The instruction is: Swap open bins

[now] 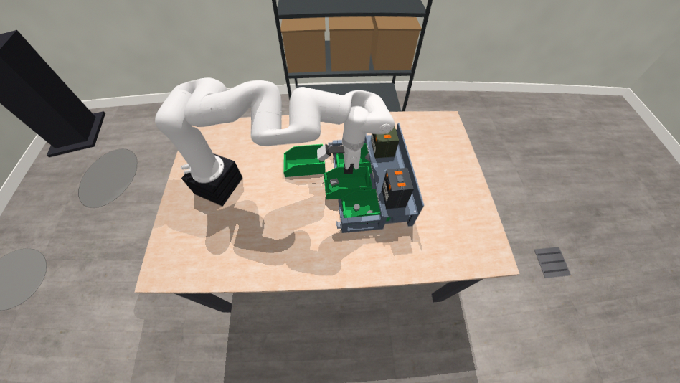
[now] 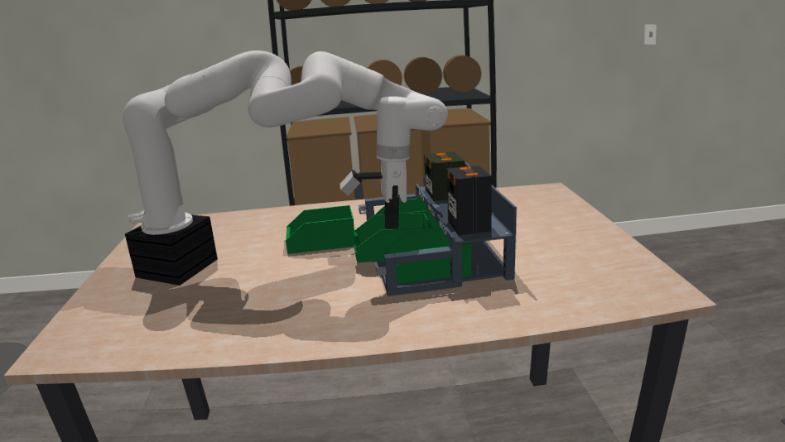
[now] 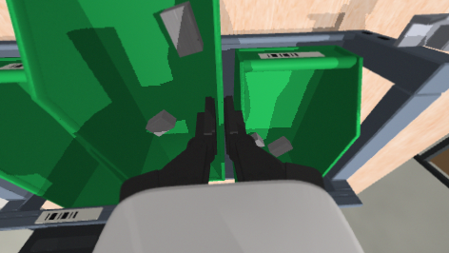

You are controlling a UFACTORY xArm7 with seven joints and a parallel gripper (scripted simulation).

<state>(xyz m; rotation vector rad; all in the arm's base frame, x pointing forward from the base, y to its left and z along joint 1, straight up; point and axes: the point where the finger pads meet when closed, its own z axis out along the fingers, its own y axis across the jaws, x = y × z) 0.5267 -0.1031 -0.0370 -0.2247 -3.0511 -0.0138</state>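
My gripper (image 3: 219, 108) stands over the shelf's middle place, fingers slightly apart on either side of the side wall of the green bin with parts (image 3: 119, 95); small gaps show between fingers and wall. This bin holds grey parts (image 3: 161, 123) and lies skewed and tilted in the grey shelf (image 1: 380, 190), its open front jutting out past the front lip (image 1: 344, 183). It also shows in the exterior view (image 2: 392, 236) under the gripper (image 2: 392, 219). The empty green bin (image 1: 304, 161) (image 2: 320, 228) stands on the table left of the shelf.
Another green bin with parts (image 3: 295, 105) sits in the neighbouring place, and a third (image 1: 360, 206) at the near end. Two black boxes (image 1: 398, 186) stand on the shelf's upper board close to my wrist. The arm's base (image 1: 212, 179) is at the table's left.
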